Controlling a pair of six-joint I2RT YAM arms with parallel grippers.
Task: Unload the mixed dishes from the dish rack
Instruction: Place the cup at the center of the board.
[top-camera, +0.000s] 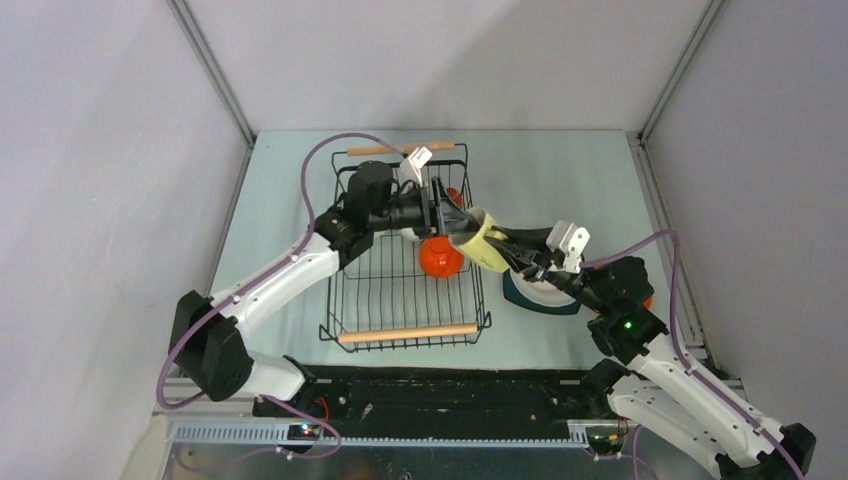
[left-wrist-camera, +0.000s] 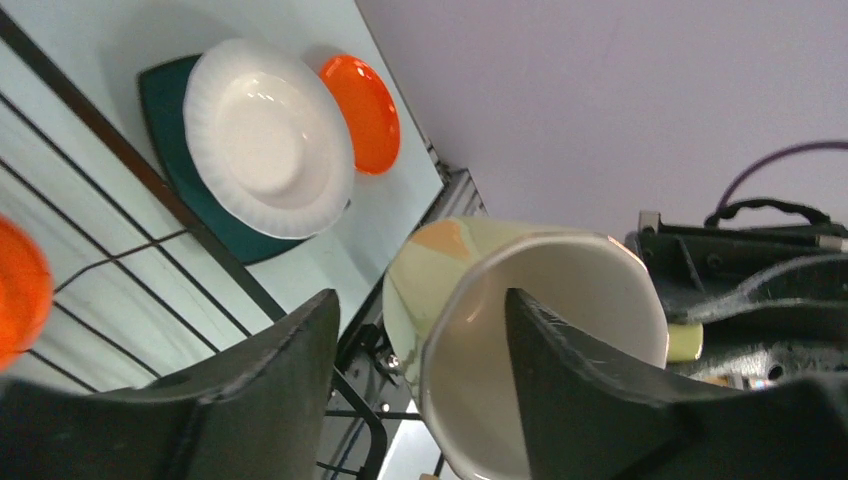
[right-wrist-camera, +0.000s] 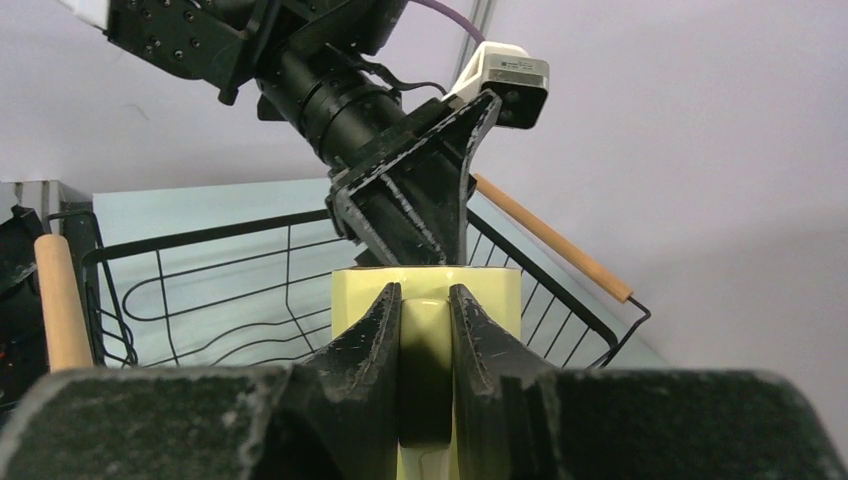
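The pale yellow mug (top-camera: 478, 240) is held in the air over the right rim of the black wire dish rack (top-camera: 400, 290). My right gripper (top-camera: 507, 250) is shut on the mug's handle (right-wrist-camera: 425, 340), one finger on each side. My left gripper (top-camera: 455, 222) is open and straddles the mug's rim (left-wrist-camera: 540, 290), one finger inside and one outside, with gaps to the wall. An orange bowl (top-camera: 440, 258) lies in the rack. A white bowl (left-wrist-camera: 265, 135) sits on the dark teal plate (left-wrist-camera: 165, 110) on the table right of the rack, with an orange plate (left-wrist-camera: 362, 110) beside it.
The rack has wooden rod handles at its near end (top-camera: 408, 333) and far end (top-camera: 400, 149). Grey walls enclose the table on three sides. The teal plate with the white bowl (top-camera: 545, 292) lies partly under my right arm.
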